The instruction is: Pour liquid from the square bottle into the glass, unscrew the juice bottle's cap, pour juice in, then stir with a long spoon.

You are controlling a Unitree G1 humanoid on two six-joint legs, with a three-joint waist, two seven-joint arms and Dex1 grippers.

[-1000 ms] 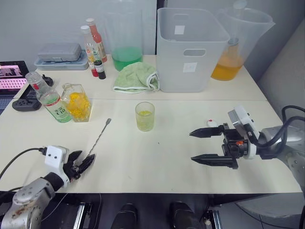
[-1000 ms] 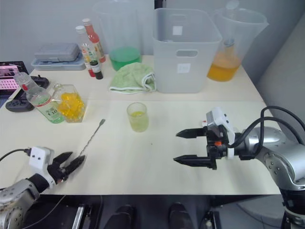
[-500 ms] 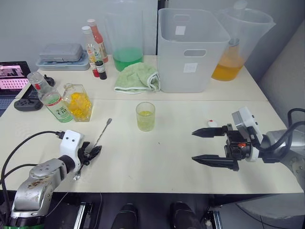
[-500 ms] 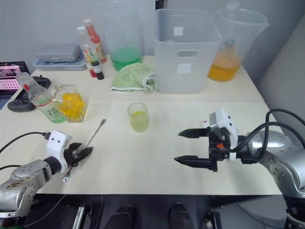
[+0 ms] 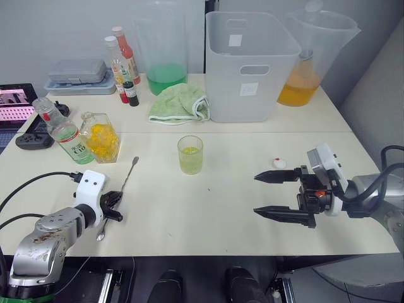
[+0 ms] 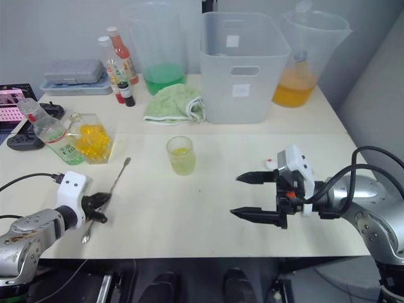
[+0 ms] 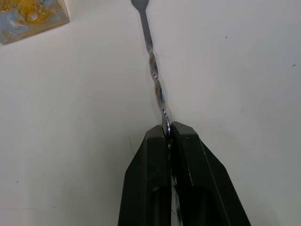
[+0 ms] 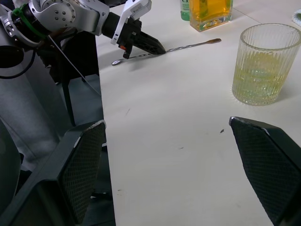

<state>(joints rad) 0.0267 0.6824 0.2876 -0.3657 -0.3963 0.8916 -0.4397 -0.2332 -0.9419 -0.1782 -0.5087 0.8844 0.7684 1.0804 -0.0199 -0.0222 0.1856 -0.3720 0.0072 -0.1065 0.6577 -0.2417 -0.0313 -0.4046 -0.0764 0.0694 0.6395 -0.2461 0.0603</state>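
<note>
Near the front edge of the tabletop (image 5: 208,227), at its left end, the left gripper (image 5: 113,207) pinches the spoon (image 5: 124,184) on its twisted stem, fingers pressed together on it. The spoon lies flat on the tabletop. Its long line runs from the front edge toward the back and a little to the right. One end sticks out in front of the gripper close to the front edge. The other end points to the right of the square bottle (image 5: 101,136).

Near the front edge on the right, the right gripper (image 5: 276,196) is spread wide with nothing between its fingers. The cap (image 5: 279,163) lies just behind it, alone on the tabletop.

There is bare tabletop between the two grippers, all the way up to the glass (image 5: 190,154). The glass stands upright in the middle with some yellow-green liquid in it.

At the left edge the juice bottle (image 5: 62,131) stands just beside the square bottle, with no cap on.

Farther back lie a green cloth (image 5: 178,104), two sauce bottles (image 5: 121,63) and a white bin (image 5: 252,63). At the back edge stand a pitcher (image 5: 163,47) with green liquid and another pitcher (image 5: 310,53) with orange liquid.
</note>
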